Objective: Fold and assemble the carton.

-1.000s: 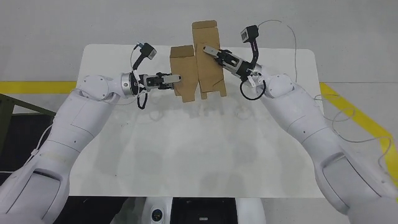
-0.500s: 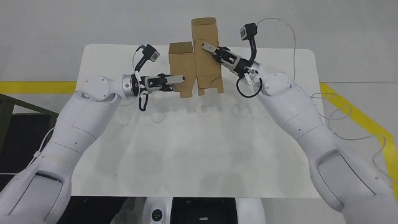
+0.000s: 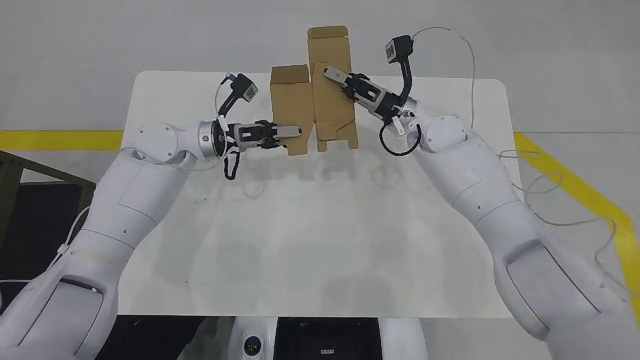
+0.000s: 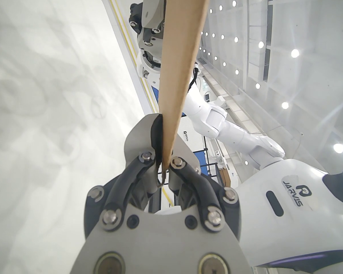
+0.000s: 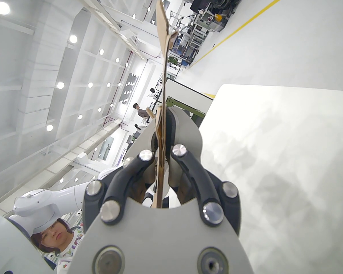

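Left jaws pinch one edge of the flattened carton [image 4: 177, 66]; right jaws pinch its opposite side, holding it between them above the counter [image 3: 300, 250]. The step seems to be opening it: next, ease the panels apart into a sleeve.

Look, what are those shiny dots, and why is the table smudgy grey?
Left wrist view: the dots are ceiling lamps glaring beyond the carton. Right wrist view: more lamps, and soft grey shadows mottle the table. Top view: the shadows look fainter.
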